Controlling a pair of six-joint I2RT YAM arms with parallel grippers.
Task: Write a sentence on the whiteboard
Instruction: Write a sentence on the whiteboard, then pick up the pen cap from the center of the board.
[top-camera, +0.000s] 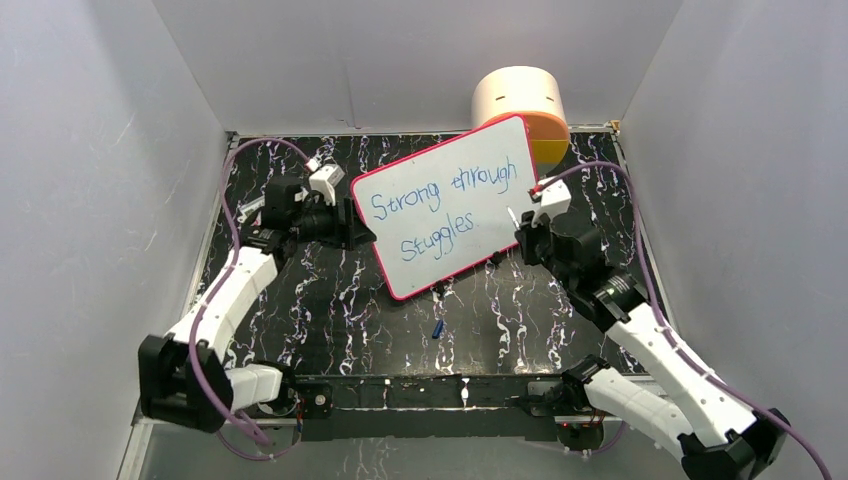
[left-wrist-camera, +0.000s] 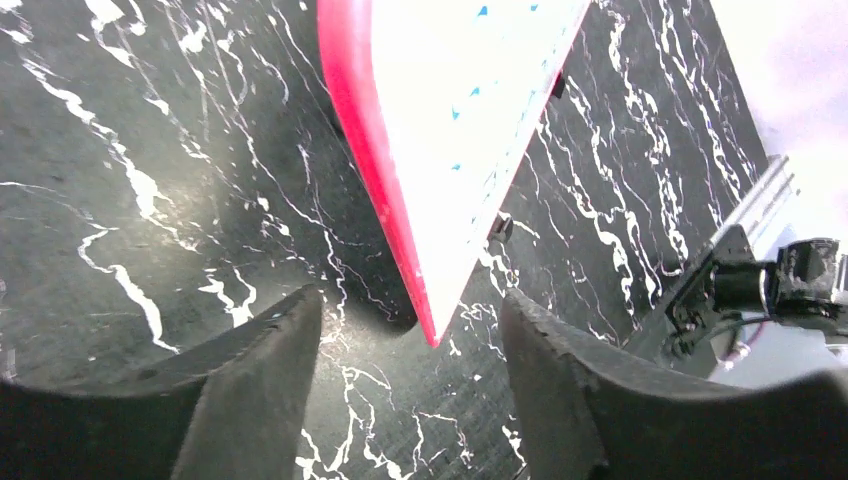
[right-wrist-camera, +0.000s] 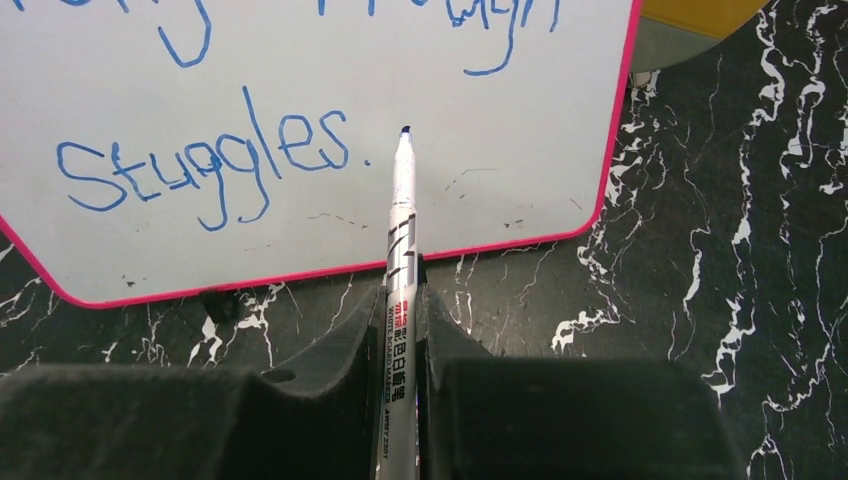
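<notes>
Nearest you, the right fingers (right-wrist-camera: 330, 400) are clenched on a white marker (right-wrist-camera: 402, 220), its blue tip just beside the full stop closing the sentence (right-wrist-camera: 200, 165), "Strong through stuggles", on the whiteboard (right-wrist-camera: 520, 130). The left fingers (left-wrist-camera: 260, 380) stand released, with the board's pink-red corner between them and touching neither. Note the black, white-veined counter (top-camera: 520, 320), enclosed by pale walls (top-camera: 90, 200), with the board askew at mid-counter before a cream cylinder (top-camera: 518, 95).
</notes>
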